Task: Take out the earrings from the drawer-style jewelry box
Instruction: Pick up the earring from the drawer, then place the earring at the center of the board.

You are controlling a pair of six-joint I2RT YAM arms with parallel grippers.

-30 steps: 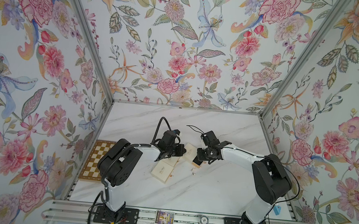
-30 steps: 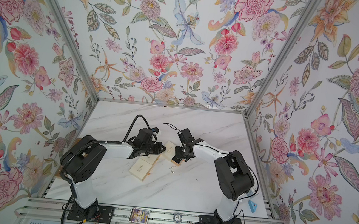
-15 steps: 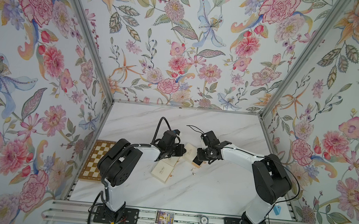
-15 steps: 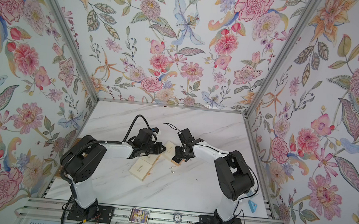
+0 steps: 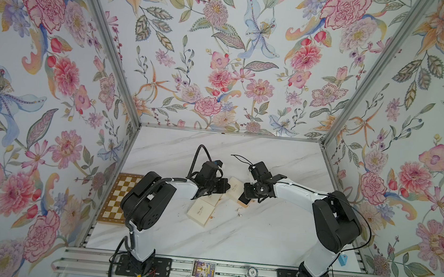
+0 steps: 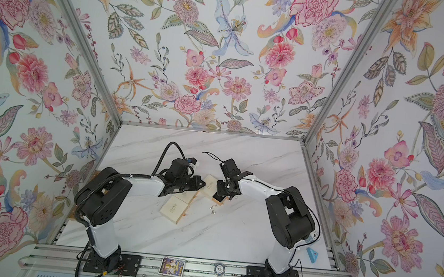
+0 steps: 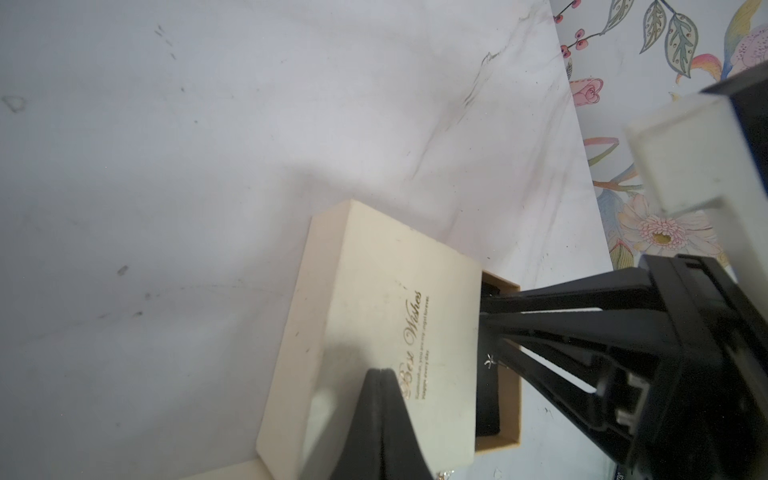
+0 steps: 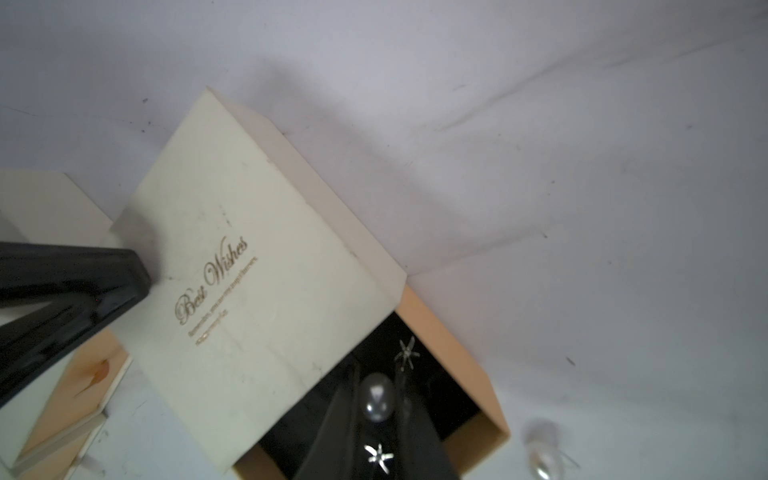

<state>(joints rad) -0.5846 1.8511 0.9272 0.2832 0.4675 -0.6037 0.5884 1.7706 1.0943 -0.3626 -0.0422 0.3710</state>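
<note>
On the desk (image 5: pixel 247 238) lie three cream boxes: one alone (image 5: pixel 200 213), one half under the left arm (image 5: pixel 214 199), and one between both end effectors (image 5: pixel 234 186) with its drawer (image 8: pixel 453 349) pulled out. The left end effector (image 7: pixel 379 374) is closed and empty, its tips pressed on that box's lid. The right end effector (image 8: pixel 379 370) is narrowed onto a pearl earring (image 8: pixel 377 399) in the drawer, beside two star pieces (image 8: pixel 407 353). Two more earrings (image 5: pixel 240 214) lie on the desk just beside the drawer.

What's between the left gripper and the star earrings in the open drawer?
Only the cream box top, lettered Best Wishes, separates left gripper from star earrings; both wrist views show it.
</note>
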